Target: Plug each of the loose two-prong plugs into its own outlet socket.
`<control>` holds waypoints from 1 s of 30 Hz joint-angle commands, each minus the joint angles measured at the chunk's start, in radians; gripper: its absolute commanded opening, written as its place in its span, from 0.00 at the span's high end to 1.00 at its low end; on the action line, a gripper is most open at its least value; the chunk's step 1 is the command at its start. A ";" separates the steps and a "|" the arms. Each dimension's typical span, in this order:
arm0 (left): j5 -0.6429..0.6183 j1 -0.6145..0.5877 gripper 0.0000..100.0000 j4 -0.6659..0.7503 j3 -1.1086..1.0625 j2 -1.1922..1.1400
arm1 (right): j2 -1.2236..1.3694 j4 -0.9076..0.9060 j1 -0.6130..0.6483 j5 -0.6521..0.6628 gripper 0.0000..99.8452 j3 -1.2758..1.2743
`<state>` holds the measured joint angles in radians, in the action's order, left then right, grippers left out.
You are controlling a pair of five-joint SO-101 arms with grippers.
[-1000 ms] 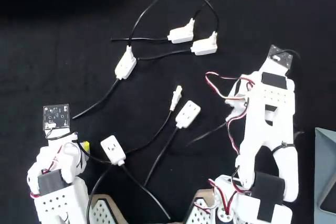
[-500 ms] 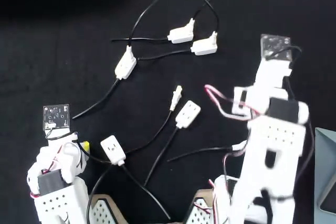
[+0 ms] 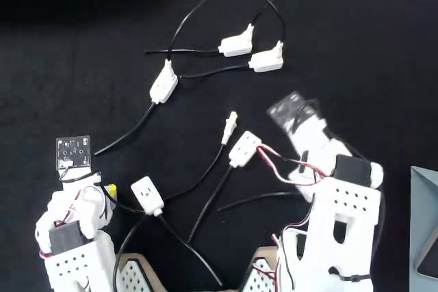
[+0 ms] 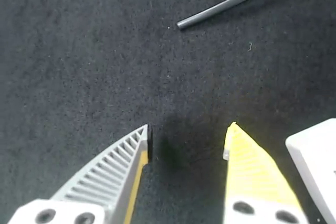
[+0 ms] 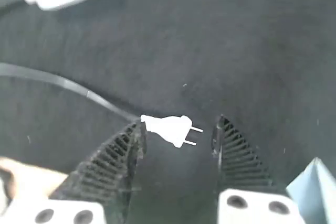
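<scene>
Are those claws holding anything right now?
Nothing. The left gripper and right gripper are both open; a two-prong plug lies loose between the right one's fingers.

Reference landmark: the loose two-prong plug (image 3: 230, 126) near the table centre.

Left arm (image 3: 72, 237): folded compactly, well apart from the plug on its lower-left side in the high view. Its wrist points up the table.

Left gripper (image 4: 189, 140): one grey ribbed finger (image 4: 118, 161) and one yellow finger (image 4: 249, 163). The tips stand apart with bare surface between them. Nothing is held.

Right arm (image 3: 339, 203): stretched out low, angled from the near edge toward the plug, with its wrist to the plug's right.

Right gripper (image 5: 178, 127): both black ribbed fingers (image 5: 113, 158) are spread wide. In the right wrist view the plug lies in the gap between the tips, and contact cannot be determined.
</scene>
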<state>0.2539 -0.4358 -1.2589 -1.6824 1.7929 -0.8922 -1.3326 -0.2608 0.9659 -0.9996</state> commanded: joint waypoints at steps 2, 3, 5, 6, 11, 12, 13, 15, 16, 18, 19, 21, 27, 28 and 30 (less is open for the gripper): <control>-0.006 -0.007 0.76 -0.005 -0.018 0.003 | -0.015 0.005 0.008 0.141 0.79 -0.005; -0.006 -0.007 0.76 -0.005 -0.018 0.003 | -0.015 0.005 0.008 0.152 0.79 -0.007; -0.006 -0.007 0.76 -0.005 -0.018 0.003 | -0.013 0.003 0.008 0.163 0.79 -0.008; -0.006 -0.007 0.76 -0.005 -0.018 0.003 | -0.013 -0.002 0.008 0.163 0.79 -0.010; -0.006 -0.007 0.76 -0.005 -0.018 0.003 | -0.013 -0.054 0.008 0.163 0.79 -0.044; -0.006 -0.007 0.76 -0.005 -0.018 0.003 | -0.013 -0.068 0.006 0.163 0.79 -0.053; -0.006 -0.007 0.76 -0.005 -0.018 0.003 | -0.013 -0.077 0.005 0.163 0.79 -0.059; -0.006 -0.007 0.76 -0.005 -0.018 0.003 | -0.013 -0.078 0.003 0.163 0.79 -0.073; -0.006 -0.007 0.76 -0.005 -0.018 0.003 | -0.013 -0.075 0.003 0.163 0.79 -0.085; -0.006 -0.007 0.76 -0.005 -0.018 0.003 | -0.013 -0.069 0.006 0.172 0.79 -0.122; -0.006 -0.007 0.76 -0.005 -0.018 0.003 | -0.013 -0.052 0.006 0.181 0.79 -0.147; -0.006 -0.007 0.76 -0.005 -0.018 0.003 | -0.013 0.011 0.003 0.183 0.79 -0.199; -0.006 -0.007 0.76 -0.005 -0.018 0.003 | -0.013 0.150 0.011 0.184 0.79 -0.335; -0.006 -0.007 0.76 -0.005 -0.018 0.003 | -0.013 0.161 0.025 0.184 0.79 -0.344; -0.006 -0.007 0.76 -0.005 -0.018 0.003 | -0.013 0.167 0.043 0.181 0.79 -0.354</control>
<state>0.2539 -0.4358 -1.2589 -1.6824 1.7929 -0.8938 -1.1899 -0.2470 1.1377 -1.3479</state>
